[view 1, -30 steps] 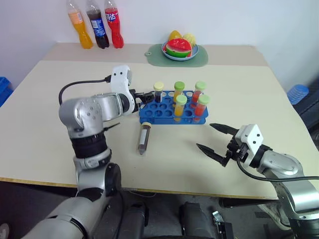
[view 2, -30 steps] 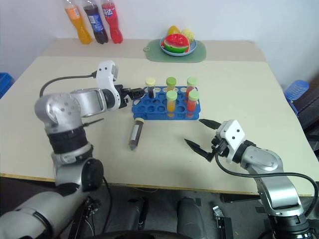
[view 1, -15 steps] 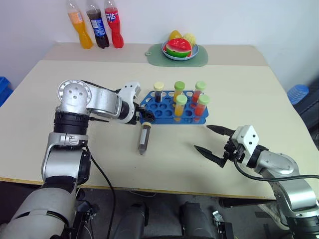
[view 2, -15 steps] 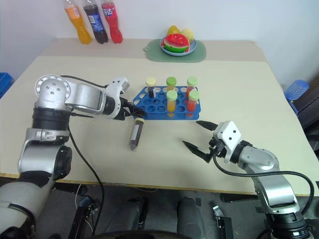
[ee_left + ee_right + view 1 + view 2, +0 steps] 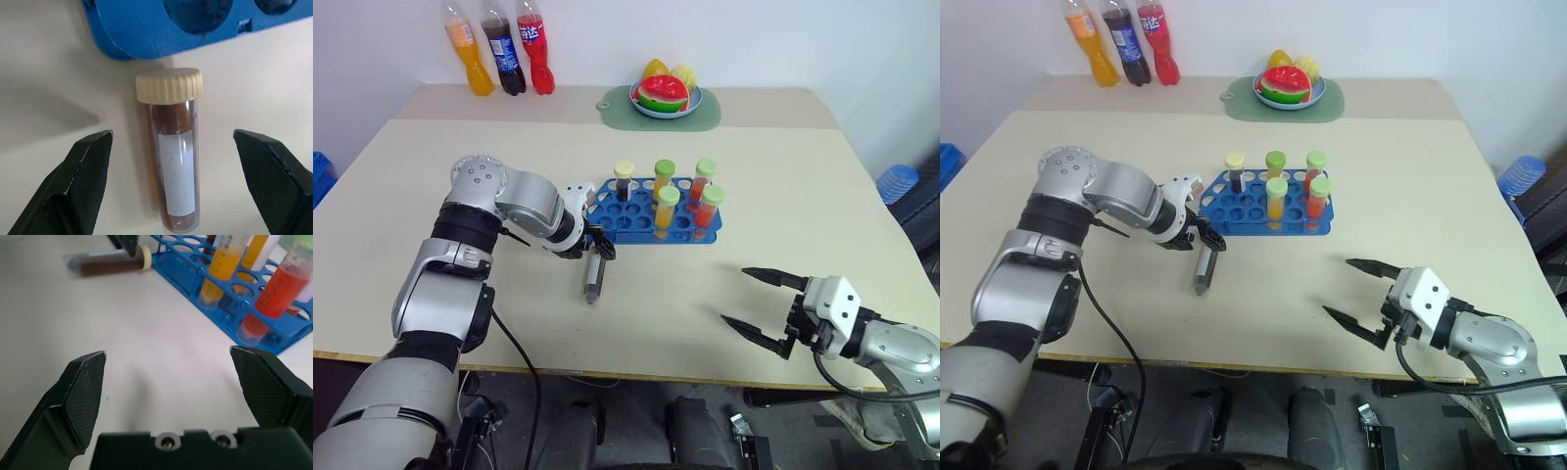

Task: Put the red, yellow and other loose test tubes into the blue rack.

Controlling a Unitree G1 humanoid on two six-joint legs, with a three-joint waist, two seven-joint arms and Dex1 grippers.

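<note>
A loose test tube [image 5: 594,276] with dark brown liquid and a cream cap lies flat on the table just in front of the blue rack [image 5: 628,227], cap toward the rack. My left gripper [image 5: 597,244] points down over the cap end, open, its fingers [image 5: 85,178] on either side of the tube [image 5: 175,166] and clear of it. Several capped tubes stand upright in the rack, among them a yellow one [image 5: 666,210] and a red one [image 5: 709,210]. My right gripper [image 5: 765,302] hovers open and empty near the table's front right edge, facing the rack [image 5: 222,308].
Three tall soda bottles [image 5: 499,57] stand at the back left. A green mat with a fruit plate [image 5: 663,99] lies at the back centre. Beyond the table there are a blue crate [image 5: 320,176] on the left and a blue object [image 5: 899,182] on the right.
My left gripper has swung from beside the rack's left end to point down over the lying tube's cap. My right gripper has drawn back toward the front right edge.
</note>
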